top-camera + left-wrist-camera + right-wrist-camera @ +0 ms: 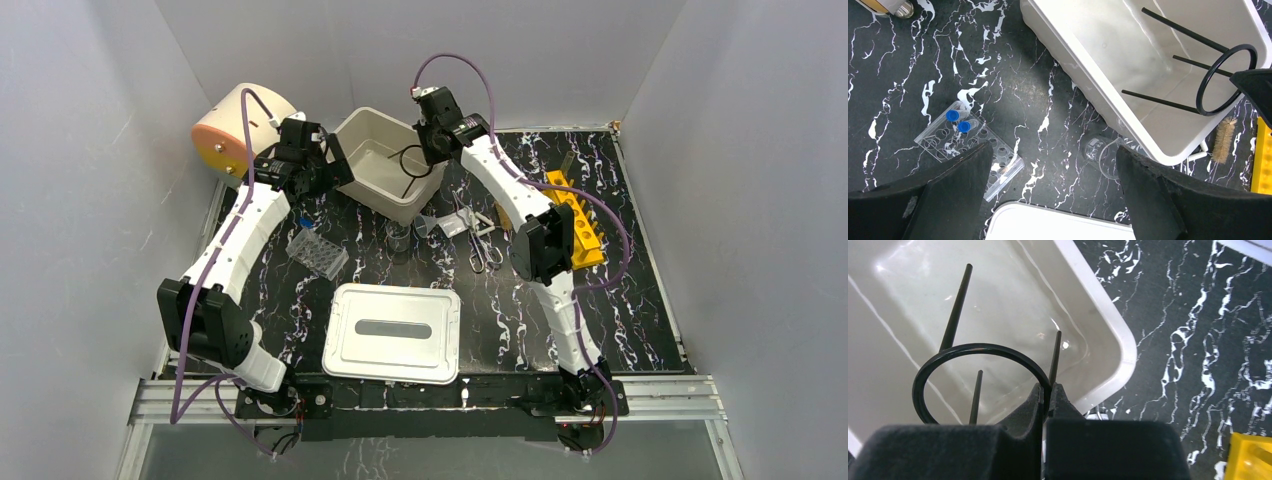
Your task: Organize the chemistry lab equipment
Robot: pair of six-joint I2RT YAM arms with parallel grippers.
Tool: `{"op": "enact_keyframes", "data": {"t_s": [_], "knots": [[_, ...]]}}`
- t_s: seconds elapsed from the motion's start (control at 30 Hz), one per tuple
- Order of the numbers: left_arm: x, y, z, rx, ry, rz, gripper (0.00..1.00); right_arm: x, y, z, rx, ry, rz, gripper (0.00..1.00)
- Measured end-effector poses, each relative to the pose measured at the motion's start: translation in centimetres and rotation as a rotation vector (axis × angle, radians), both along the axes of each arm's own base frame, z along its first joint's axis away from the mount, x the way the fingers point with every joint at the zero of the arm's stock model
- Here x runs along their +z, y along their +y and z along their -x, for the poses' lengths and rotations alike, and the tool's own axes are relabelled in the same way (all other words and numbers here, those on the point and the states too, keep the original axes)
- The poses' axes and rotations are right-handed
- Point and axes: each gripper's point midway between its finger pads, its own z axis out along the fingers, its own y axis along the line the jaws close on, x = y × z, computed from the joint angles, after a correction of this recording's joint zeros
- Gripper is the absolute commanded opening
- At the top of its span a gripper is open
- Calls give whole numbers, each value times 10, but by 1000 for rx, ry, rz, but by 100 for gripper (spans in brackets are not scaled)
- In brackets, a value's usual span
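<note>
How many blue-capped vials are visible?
2: one blue-capped vial and another beside it, at one corner of the clear rack, left of the white bin. More could be hidden.

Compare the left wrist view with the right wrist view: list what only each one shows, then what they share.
Left wrist only: a clear rack with two blue-capped vials, a beaker, a brush and the open left end effector.
Right wrist only: the right end effector seen close, shut on the ring stand.
Both: the white bin beneath the stand, the yellow rack and the marbled table.
</note>
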Motion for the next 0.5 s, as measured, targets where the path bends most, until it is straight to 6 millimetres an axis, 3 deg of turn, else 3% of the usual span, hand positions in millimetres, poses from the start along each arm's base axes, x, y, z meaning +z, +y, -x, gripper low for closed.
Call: {"op": "enact_keyframes", "data": {"t_s": [0.3, 0.5], "knots": [[0, -3, 0, -13, 2, 9, 93, 1, -11, -7, 13, -52, 88, 0], [0, -5, 1, -23, 5, 18, 93, -2, -10, -13, 20, -69, 106, 6]]}}
